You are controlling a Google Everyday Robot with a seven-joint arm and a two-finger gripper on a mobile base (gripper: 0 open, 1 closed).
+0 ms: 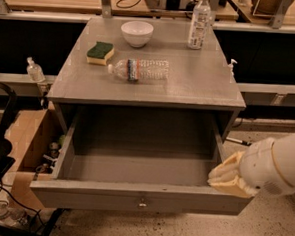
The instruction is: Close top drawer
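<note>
Tool [227, 176] sits at the lower right, by the front right corner of the top drawer [107, 195], which is pulled wide open at the bottom middle. Whether it is apart or together, I cannot tell.

The drawer [137, 199] is matt grey painted wood with a small shiny metal knob [142, 205]. The table [204, 88] above the drawer is the same grey wood, with a faint sheen. At the drawer's front right corner, the tool [223, 175] looks like smooth cream plastic. Above the drawer are a clear ribbed plastic bottle [139, 69], a glossy white bowl [136, 33] and a rough sponge [100, 52]. Left of the drawer is a matt cardboard box [28, 143].
</note>
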